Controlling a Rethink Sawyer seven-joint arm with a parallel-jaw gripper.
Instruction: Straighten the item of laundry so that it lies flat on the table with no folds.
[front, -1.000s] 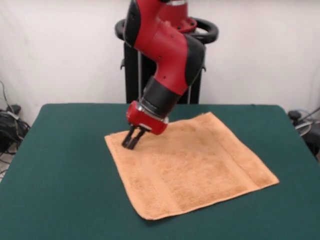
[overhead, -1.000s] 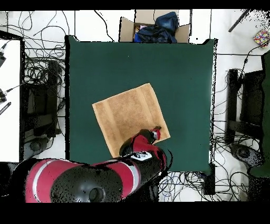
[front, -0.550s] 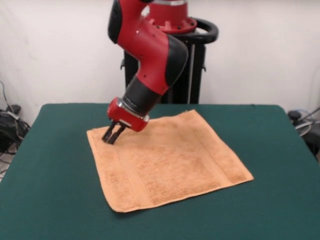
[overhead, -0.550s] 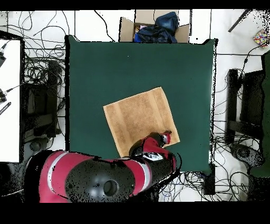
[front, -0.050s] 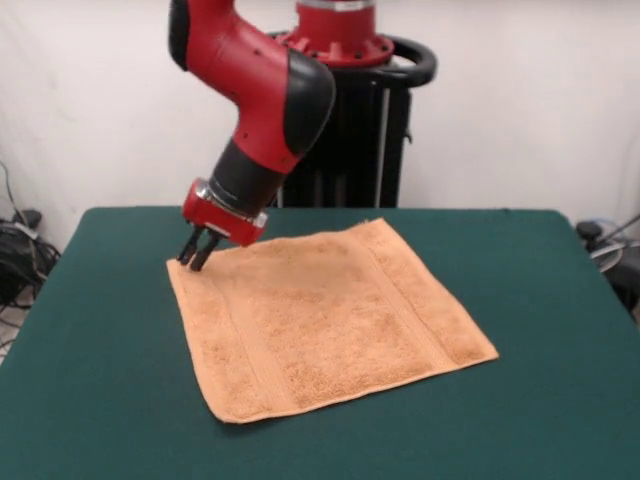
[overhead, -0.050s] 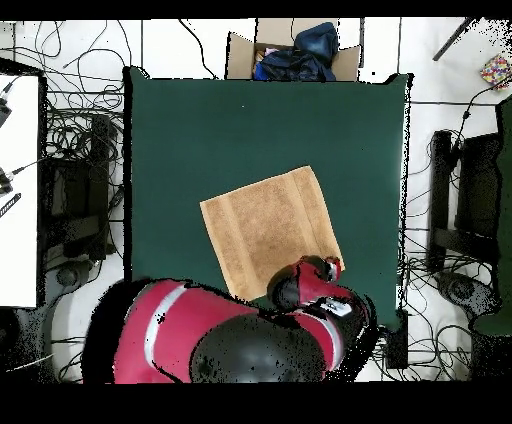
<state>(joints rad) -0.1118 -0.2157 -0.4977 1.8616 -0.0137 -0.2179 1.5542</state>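
The towel (front, -0.050s: 325, 320) lies spread on the green counter (front, -0.050s: 100, 400), toward its middle, with no fold visible. The claw (front, -0.050s: 193, 256) stands at one far corner, tips drawn nearly together, apparently pinching that corner to pull the cloth taut.

The towel (front, -0.050s: 325, 320) is soft, fuzzy cloth with a rough, loopy look, and a smoother woven band runs near two of its edges. The table (front, -0.050s: 90, 390) has a dull green top that looks like felt, with no shine. The arm (front, -0.050s: 265, 85) is smooth, shiny red and black plastic. In the overhead view, a brown cardboard box (overhead, -0.050s: 240, 50) at the top holds dark cloth (overhead, -0.050s: 300, 52).
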